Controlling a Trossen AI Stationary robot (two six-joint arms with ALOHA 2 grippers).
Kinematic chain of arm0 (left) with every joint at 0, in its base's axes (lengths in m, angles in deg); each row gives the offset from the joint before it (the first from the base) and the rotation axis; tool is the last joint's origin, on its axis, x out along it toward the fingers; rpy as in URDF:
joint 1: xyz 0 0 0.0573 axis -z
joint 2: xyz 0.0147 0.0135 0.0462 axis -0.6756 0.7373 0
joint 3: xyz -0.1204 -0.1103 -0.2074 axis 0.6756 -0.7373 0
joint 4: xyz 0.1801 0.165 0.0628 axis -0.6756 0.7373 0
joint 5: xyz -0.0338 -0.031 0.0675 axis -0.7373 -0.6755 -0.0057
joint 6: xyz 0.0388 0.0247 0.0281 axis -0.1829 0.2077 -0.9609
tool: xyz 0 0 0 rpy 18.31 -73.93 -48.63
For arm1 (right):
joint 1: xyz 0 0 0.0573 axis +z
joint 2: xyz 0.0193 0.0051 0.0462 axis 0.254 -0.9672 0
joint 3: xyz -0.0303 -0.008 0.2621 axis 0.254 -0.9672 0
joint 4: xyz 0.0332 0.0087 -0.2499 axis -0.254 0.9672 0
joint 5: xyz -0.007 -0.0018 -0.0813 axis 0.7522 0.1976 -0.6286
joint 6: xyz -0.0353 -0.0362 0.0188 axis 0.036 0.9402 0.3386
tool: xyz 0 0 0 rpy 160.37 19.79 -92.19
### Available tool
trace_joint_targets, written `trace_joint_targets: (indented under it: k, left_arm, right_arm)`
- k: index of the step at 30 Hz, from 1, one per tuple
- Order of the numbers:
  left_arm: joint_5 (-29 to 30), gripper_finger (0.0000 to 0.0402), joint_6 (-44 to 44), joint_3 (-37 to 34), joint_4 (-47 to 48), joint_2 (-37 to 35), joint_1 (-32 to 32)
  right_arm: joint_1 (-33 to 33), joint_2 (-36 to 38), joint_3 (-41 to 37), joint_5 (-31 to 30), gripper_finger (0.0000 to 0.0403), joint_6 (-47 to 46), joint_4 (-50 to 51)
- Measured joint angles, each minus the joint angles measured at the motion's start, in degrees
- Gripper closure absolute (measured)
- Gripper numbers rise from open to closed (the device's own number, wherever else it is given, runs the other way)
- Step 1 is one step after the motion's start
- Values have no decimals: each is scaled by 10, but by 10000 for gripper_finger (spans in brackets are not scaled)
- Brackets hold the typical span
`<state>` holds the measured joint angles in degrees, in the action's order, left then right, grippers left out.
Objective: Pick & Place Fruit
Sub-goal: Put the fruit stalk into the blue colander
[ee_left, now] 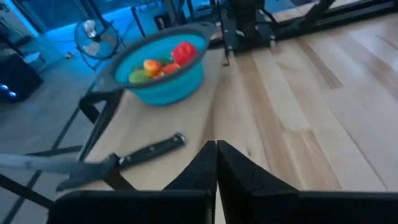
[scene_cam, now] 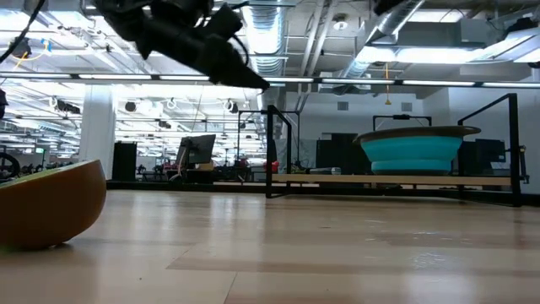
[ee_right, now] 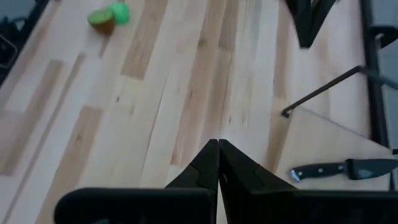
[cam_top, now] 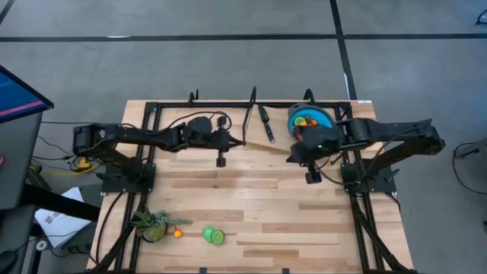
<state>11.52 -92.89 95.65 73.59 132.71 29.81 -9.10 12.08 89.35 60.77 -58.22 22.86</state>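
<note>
A blue bowl (cam_top: pixel 328 115) stands at the table's far right and holds red (ee_left: pixel 182 52), orange (ee_left: pixel 152 65) and green toy fruits. Two bright green fruit pieces (cam_top: pixel 214 235) and a small orange fruit (cam_top: pixel 177 234) lie on the wood near the front left. The green pieces (ee_right: pixel 109 15) also show in the right wrist view. A brown-skinned fruit piece (scene_cam: pixel 46 203) rests on the table close to the low camera. My left gripper (cam_top: pixel 221 161) hangs shut above the table's middle, holding nothing. My right gripper (cam_top: pixel 312 177) hangs shut in front of the bowl, also holding nothing.
A black-handled knife (cam_top: pixel 265 122) lies at the far edge, left of the bowl, beside a thin black rod (cam_top: pixel 247 122). A spiky green plant (cam_top: pixel 152 226) sits at the front left. The black frame (cam_top: pixel 152 114) borders the table. Bare wood fills the middle and front right.
</note>
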Motion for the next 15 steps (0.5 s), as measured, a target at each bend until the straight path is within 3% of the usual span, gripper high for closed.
trace_joint_targets:
  k: [15]
  left_arm:
    - [-37,401,-2,265,-54,231,-1]
  right_arm:
    - [30,36,0,-32,403,-9,-29]
